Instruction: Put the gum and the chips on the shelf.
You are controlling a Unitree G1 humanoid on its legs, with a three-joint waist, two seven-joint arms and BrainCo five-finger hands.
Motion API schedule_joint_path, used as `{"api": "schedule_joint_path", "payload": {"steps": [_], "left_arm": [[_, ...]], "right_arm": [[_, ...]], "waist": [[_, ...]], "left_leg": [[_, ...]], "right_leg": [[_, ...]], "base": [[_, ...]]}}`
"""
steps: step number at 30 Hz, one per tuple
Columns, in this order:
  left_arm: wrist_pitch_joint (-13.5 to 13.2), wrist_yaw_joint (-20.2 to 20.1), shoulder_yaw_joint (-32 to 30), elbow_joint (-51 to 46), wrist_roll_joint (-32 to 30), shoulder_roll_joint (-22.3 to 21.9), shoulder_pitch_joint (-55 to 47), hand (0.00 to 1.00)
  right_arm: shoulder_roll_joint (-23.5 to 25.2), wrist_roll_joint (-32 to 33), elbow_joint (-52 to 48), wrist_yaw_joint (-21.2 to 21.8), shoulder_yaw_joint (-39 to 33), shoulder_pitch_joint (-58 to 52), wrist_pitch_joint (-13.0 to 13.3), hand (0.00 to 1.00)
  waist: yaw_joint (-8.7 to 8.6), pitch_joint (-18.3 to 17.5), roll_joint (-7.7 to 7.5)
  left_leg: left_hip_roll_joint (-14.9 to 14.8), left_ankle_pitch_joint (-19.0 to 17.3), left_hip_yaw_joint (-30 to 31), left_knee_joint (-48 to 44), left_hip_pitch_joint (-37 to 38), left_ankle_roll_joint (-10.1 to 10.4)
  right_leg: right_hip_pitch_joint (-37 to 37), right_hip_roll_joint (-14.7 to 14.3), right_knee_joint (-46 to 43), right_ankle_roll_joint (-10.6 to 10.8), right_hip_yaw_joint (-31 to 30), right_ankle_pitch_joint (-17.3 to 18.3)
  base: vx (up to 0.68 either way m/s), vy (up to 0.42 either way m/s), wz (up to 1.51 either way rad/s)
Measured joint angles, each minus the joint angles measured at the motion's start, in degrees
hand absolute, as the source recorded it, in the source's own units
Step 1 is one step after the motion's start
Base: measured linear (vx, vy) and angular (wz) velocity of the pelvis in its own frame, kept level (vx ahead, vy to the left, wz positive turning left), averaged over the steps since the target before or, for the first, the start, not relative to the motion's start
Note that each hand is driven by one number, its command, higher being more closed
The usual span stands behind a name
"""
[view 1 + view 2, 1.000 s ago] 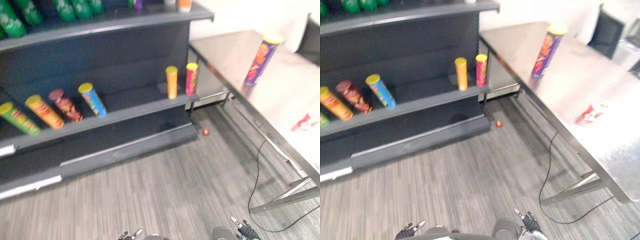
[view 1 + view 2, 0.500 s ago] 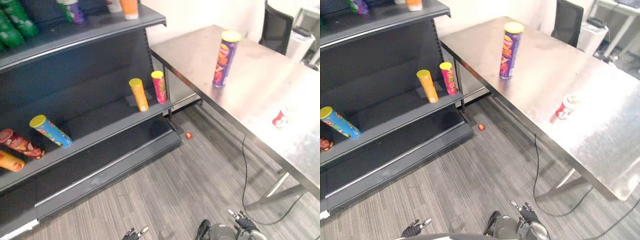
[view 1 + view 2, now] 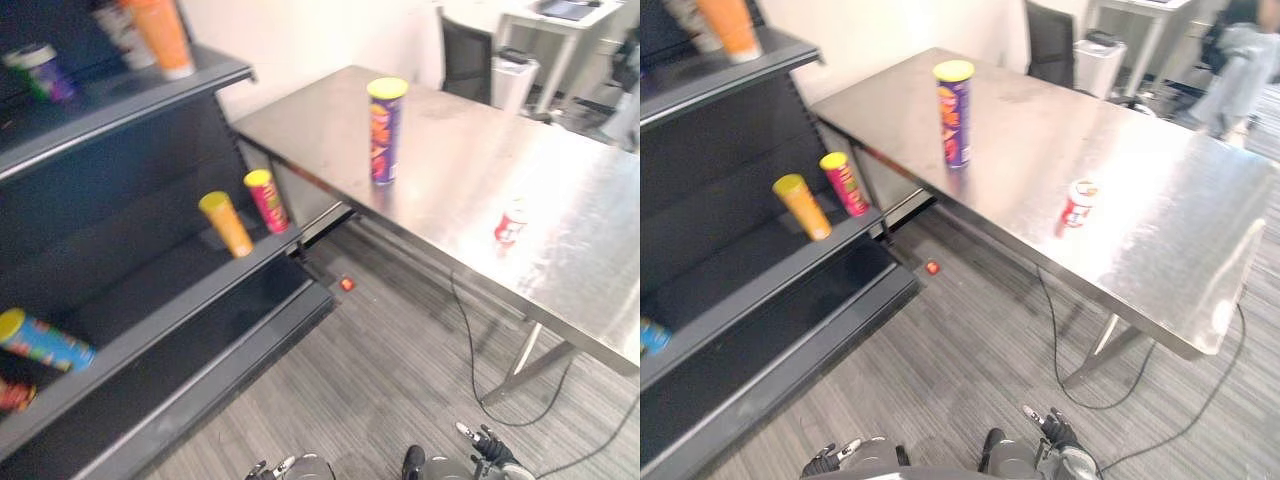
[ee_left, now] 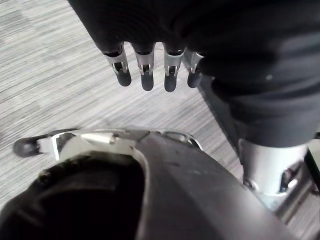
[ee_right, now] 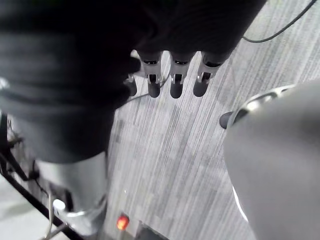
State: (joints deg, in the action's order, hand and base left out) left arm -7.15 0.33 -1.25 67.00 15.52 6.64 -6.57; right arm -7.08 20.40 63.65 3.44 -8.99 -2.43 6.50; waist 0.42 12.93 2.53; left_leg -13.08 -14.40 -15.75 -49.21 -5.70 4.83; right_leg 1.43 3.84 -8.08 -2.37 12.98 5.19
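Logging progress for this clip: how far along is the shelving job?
Nothing looks done: chips can and gum sit on the table, not the shelf. Nothing in hand: left hand and right hand hang open, low. Left: both pickups and placings.

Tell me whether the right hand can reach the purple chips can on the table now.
Probably not yet. The right hand hangs low and open above the floor; the chips can stands upright far off on the table. Nothing blocks the way, only distance.

Glossy brushed-metal table (image 3: 1160, 240); matt dark shelf (image 3: 760, 272); ribbed grey carpet floor (image 3: 970, 360).
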Motion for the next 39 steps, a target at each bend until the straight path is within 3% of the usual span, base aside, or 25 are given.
{"api": "schedule_joint_path", "payload": {"steps": [3,4,6,7,8,10,11,13,16,22,27,34,39], "left_arm": [[-0.17,0.29,-1.46,-0.88,0.0,-0.1,-0.46,0.0],[-0.24,0.58,-1.7,-1.01,-0.03,-0.08,-0.58,0.0],[-0.17,0.68,-2.72,-0.85,-0.04,-0.5,-1.02,0.0],[-0.04,0.64,-3.47,-0.57,-0.03,-0.89,-1.17,0.0],[-0.17,0.68,-3.77,-0.24,-0.03,0.07,-1.1,0.0],[-0.08,0.68,-3.78,0.43,-0.08,1.03,-0.86,0.0],[-0.1,0.75,-3.7,0.64,-0.34,1.08,-1.02,0.0],[-0.12,0.69,-3.53,1.19,-0.64,1.07,-0.65,0.0],[-0.12,0.47,-2.32,1.43,-1.1,1.3,-0.13,0.0],[-0.11,-0.18,0.97,1.74,-1.75,1.66,-0.12,0.0],[-0.12,-0.45,0.98,2.72,-2.84,1.77,0.44,0.0],[-0.11,-0.63,0.56,2.41,-2.82,2.04,0.07,0.0],[0.15,-0.68,-1.37,2.41,-2.92,1.82,-1.16,0.0]], "right_arm": [[-0.03,-0.03,0.27,-0.47,-0.41,-0.26,0.02,0.0],[-0.01,-0.02,0.25,-0.48,-0.6,-0.35,0.05,0.0],[-0.44,-0.02,0.12,-0.46,-0.82,-0.69,0.06,0.0],[-0.91,-0.1,0.27,-0.44,-0.86,-1.22,-0.03,0.0],[-0.14,-0.15,0.28,-0.36,-0.81,-2.27,-0.03,0.0],[0.85,-0.19,0.62,-0.33,-0.71,-3.45,-0.11,0.0],[0.86,-0.19,0.96,-0.32,-0.72,-3.73,-0.09,0.0],[0.72,-0.19,1.13,-0.25,-0.87,-3.91,0.01,0.0],[0.82,-0.14,1.6,-0.11,-1.75,-3.49,0.0,0.0],[0.61,-0.07,2.54,0.75,-1.78,-2.59,0.06,0.0],[0.77,-0.11,4.08,0.55,-4.81,-3.98,-0.1,0.0],[2.24,1.22,5.6,-1.67,-15.6,-5.17,-0.82,0.0],[0.96,4.72,5.18,-3.27,-29.07,-5.15,-0.84,0.0]], "waist": [[-0.18,0.1,-0.35],[-0.18,0.06,-0.27],[-0.26,-0.31,0.6],[-0.22,-0.71,1.41],[-0.36,-1.62,-0.65],[-0.25,-2.07,-2.44],[-0.43,-2.53,-2.58],[-1.03,-3.24,-2.77],[-1.78,-3.52,-2.64],[-1.66,-3.74,-1.74],[-1.89,-3.76,-1.75],[-1.65,-4.3,-2.72],[-1.83,-5.56,-2.88]], "left_leg": [[2.51,-0.05,9.48,19.83,0.08,0.51],[2.85,0.96,13.48,27.81,0.58,0.95],[2.29,2.3,18.14,35.47,0.93,1.65],[3.18,5.85,17.85,35.35,1.19,3.2],[5.19,5.02,16.06,35.7,1.99,2.48],[7.81,4.36,13.58,36.44,3.84,1.36],[9.29,4.46,12.19,37.03,5.18,0.08],[11.56,4.29,11.11,37.9,6.88,-0.36],[11.88,4.19,9.7,38.13,7.95,-0.51],[8.29,4.15,2.97,39.68,12.8,-0.51],[8.61,4.15,2.42,40.32,12.81,-0.51],[8.43,4.72,3.45,44.29,12.74,-0.41],[8.29,4.79,2.08,46.26,12.8,-0.18]], "right_leg": [[0.68,1.36,-0.01,2.04,-5.91,1.01],[0.42,1.83,0.24,3.59,-7.53,0.85],[0.29,1.63,1.29,6.04,-9.6,0.11],[1.3,2.14,3.51,8.35,-10.82,-1.23],[2.46,4.32,5.07,9.34,-11.3,-1.91],[2.99,6.92,5.26,9.33,-12.34,-2.38],[3.26,8.39,5.41,9.92,-12.46,-2.75],[3.95,10.22,6.22,10.7,-12.55,-3.28],[3.79,10.67,5.67,10.78,-13.24,-3.41],[-1.42,6.89,-1.58,10.35,-14.2,-3.73],[-0.85,7.34,2.58,9.98,-10.84,-4.49],[0.97,6.97,9.89,9.98,-6.93,-6.49],[0.9,6.93,12.45,9.59,-6.51,-6.78]], "base": [[0.14,0.253,-1.21],[0.18,0.442,-1.32],[0.18,0.406,-0.94],[0.25,0.397,-0.69],[0.28,0.376,-0.61],[0.28,0.299,-0.43],[0.25,0.262,-0.41],[0.27,0.248,-0.33],[0.17,0.11,-0.24],[0.05,-0.041,-0.73],[-0.05,-0.054,-0.27],[-0.14,-0.042,0.07],[-0.06,-0.005,-0.18]]}}
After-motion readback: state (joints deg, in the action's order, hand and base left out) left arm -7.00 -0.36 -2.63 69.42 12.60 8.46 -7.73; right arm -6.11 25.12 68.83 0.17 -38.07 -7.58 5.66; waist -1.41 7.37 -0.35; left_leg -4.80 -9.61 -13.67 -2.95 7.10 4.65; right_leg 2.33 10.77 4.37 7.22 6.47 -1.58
